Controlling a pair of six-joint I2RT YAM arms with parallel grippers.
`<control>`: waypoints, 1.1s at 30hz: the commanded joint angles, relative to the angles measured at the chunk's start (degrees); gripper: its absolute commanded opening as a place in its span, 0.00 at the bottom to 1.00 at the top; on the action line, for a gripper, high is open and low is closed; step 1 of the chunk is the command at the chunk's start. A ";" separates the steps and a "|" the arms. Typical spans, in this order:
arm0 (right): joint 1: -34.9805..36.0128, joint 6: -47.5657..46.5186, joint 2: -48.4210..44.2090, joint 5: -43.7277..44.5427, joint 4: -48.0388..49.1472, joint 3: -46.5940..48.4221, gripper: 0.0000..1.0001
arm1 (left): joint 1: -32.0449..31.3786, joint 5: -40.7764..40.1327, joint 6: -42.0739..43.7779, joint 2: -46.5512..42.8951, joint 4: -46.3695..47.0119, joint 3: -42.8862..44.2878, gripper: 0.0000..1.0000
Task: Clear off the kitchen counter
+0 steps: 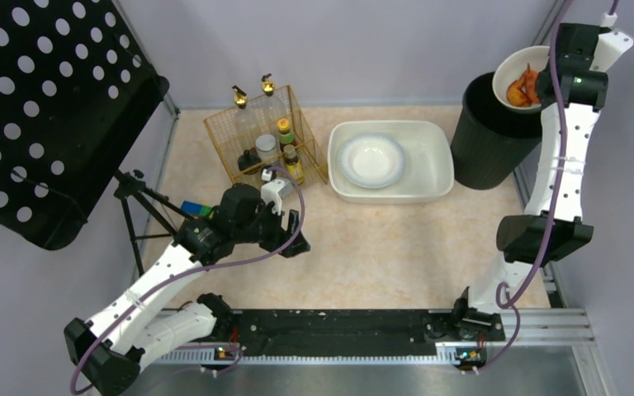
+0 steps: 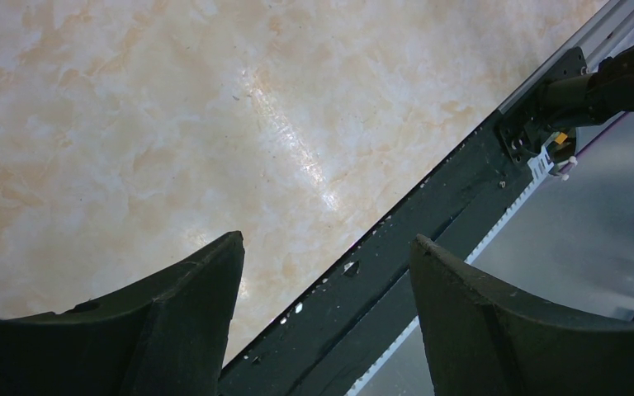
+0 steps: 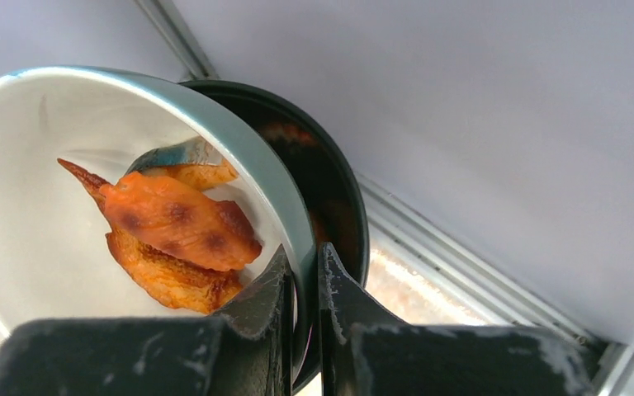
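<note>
The kitchen counter (image 1: 380,247) is a pale beige marble top; it also shows in the left wrist view (image 2: 132,124). My right gripper (image 3: 303,266) is shut on the rim of a white bowl (image 3: 33,231) with orange chicken pieces (image 3: 177,223) in it. The bowl (image 1: 518,76) is held tilted over a black bin (image 1: 485,136) at the back right; the bin's mouth (image 3: 330,181) shows behind the bowl. My left gripper (image 1: 293,227) is open and empty, above the counter near its left middle (image 2: 326,247).
A white tub (image 1: 437,177) holding a white plate (image 1: 371,161) stands at the back middle. A wire basket (image 1: 227,132) with bottles and jars stands to its left. A black perforated panel (image 1: 41,115) on a tripod is at the left. A black rail (image 1: 338,322) runs along the near edge.
</note>
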 commanded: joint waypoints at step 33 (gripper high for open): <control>16.46 -75.91 -4.56 37.21 95.41 -35.50 0.00 | 0.06 0.39 0.93 -2.96 1.35 -0.90 0.77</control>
